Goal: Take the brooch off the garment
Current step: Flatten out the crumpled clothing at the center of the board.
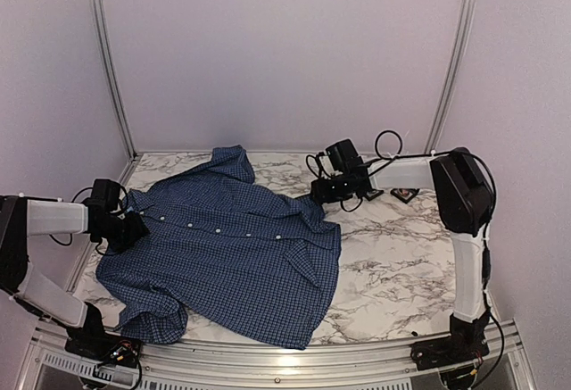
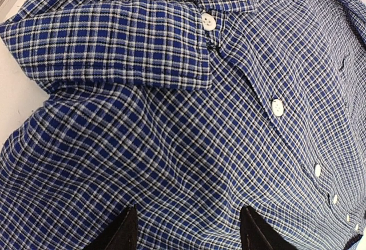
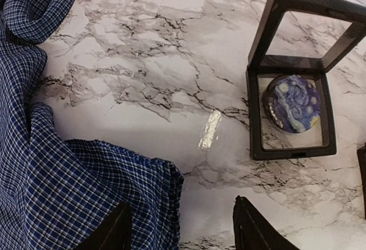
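The dark blue checked shirt (image 1: 232,256) lies spread on the marble table, collar at the left. No brooch shows on it in any view. My left gripper (image 1: 134,229) is open just over the fabric below the collar (image 2: 143,44), near the top pale buttons (image 2: 278,107); its fingers (image 2: 128,230) stand wide apart with only cloth between them. My right gripper (image 1: 321,192) is open low over the table at the shirt's bottom hem; one finger (image 3: 114,230) is over the hem, the other over bare marble.
An open black square frame box (image 3: 291,118) holding a round blue painted piece lies right of my right gripper. In the top view a second black frame (image 1: 406,195) with a tiny reddish-brown spot lies further right, too small to make out. Walls enclose the table.
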You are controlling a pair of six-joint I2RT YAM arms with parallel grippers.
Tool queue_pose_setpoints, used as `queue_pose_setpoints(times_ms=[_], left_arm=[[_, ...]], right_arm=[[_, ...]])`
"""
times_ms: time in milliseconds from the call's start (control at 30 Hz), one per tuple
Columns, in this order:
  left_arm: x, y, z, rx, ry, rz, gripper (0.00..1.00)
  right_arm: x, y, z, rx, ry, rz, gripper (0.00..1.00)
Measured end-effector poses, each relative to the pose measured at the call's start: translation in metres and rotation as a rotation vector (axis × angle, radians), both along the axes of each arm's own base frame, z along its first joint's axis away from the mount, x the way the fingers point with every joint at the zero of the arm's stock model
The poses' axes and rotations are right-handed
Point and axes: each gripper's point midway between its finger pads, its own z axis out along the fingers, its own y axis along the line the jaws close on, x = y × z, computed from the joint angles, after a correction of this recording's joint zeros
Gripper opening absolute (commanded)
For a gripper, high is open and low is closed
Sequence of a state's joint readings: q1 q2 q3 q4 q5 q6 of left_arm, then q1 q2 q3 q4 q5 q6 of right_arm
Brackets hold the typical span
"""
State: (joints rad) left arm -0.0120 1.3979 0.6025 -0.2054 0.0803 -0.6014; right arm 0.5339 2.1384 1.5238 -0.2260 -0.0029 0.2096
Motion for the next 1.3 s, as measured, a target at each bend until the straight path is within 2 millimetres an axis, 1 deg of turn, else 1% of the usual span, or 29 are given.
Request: queue_pose_setpoints(times_ms=[133, 233, 333, 400, 467, 500, 533, 700, 800, 933, 1033, 1167, 1300], left_arm=[[0.0, 0.0, 0.0, -0.001, 0.001, -0.001, 0.63], [0.0, 0.0, 0.0, -0.002, 0.001, -0.001, 0.63], [0.0, -0.001, 0.0, -0.003, 0.002, -0.002, 0.63], [0.0, -0.001, 0.0, -0.005, 0.002, -0.003, 0.63], [-0.001, -0.001, 0.0, -0.005, 0.003, -0.003, 0.63], [-0.001, -0.001, 0.0, -0.006, 0.004, -0.003, 0.63], [-0.001, -0.001, 0.0, -0.006, 0.004, -0.004, 0.63], [-0.002, -0.001, -0.001, -0.007, 0.009, -0.004, 0.63], [-0.002, -0.001, -0.001, -0.008, 0.009, -0.004, 0.63], [-0.002, -0.002, -0.001, -0.008, 0.009, -0.005, 0.63], [-0.002, -0.002, -0.001, -0.008, 0.008, -0.005, 0.63], [-0.002, -0.002, 0.001, -0.008, 0.003, -0.005, 0.63], [-0.002, -0.002, 0.001, -0.007, 0.005, -0.005, 0.63]], right_arm=[[-0.004, 0.005, -0.013, 0.005, 0.031, 0.038, 0.58], [-0.001, 0.01, -0.019, 0.011, 0.036, 0.054, 0.52], [0.004, 0.013, -0.024, 0.019, 0.039, 0.057, 0.37], [0.004, 0.013, -0.026, 0.021, 0.043, 0.057, 0.24], [0.005, 0.012, -0.026, 0.023, 0.045, 0.053, 0.08], [0.006, 0.01, -0.026, 0.026, 0.046, 0.045, 0.02], [0.008, 0.009, -0.025, 0.027, 0.044, 0.04, 0.0], [0.017, -0.004, -0.024, 0.023, 0.03, -0.028, 0.0], [0.017, -0.017, -0.022, 0.002, 0.017, -0.078, 0.0], [0.019, -0.029, -0.012, -0.011, -0.012, -0.139, 0.0], [0.026, -0.035, -0.004, -0.005, -0.042, -0.17, 0.0], [0.032, -0.042, 0.0, -0.017, -0.065, -0.202, 0.0], [0.038, -0.04, 0.01, -0.003, -0.084, -0.204, 0.0]])
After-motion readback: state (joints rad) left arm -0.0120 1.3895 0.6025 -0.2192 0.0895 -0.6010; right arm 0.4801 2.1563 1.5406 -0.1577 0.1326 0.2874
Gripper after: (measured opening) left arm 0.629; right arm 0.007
